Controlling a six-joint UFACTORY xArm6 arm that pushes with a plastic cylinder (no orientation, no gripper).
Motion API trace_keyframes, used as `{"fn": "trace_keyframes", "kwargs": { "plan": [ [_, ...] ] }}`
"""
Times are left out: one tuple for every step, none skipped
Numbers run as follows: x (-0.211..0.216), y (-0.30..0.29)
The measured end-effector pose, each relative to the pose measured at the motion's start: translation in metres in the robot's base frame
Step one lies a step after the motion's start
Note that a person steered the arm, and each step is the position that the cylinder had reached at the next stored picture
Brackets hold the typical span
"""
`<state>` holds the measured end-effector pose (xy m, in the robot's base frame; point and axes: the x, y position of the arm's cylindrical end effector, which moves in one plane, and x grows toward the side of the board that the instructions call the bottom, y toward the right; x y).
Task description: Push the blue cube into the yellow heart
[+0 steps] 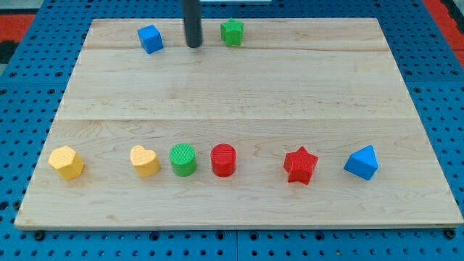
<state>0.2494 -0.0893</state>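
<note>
The blue cube [150, 38] sits near the top left of the wooden board [239, 94]. The yellow heart [145, 160] lies in the lower row, toward the left. My tip [193, 46] is the lower end of the dark rod coming down from the view's top. It stands just right of the blue cube, with a small gap, and left of a green block [232, 32]. The heart is far below the cube.
In the lower row from left to right lie a yellow hexagon-like block [66, 162], the heart, a green cylinder [183, 159], a red cylinder [223, 159], a red star [300, 165] and a blue triangular block [362, 162]. A blue pegboard [29, 109] surrounds the board.
</note>
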Motion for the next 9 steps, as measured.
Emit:
{"fn": "trace_keyframes", "kwargs": {
  "plan": [
    [-0.009, -0.006],
    [-0.006, -0.027],
    [-0.008, -0.027],
    [-0.008, -0.031],
    [-0.008, -0.036],
    [-0.014, -0.052],
    [-0.032, -0.052],
    [-0.018, -0.079],
    [0.011, -0.079]
  ]
}}
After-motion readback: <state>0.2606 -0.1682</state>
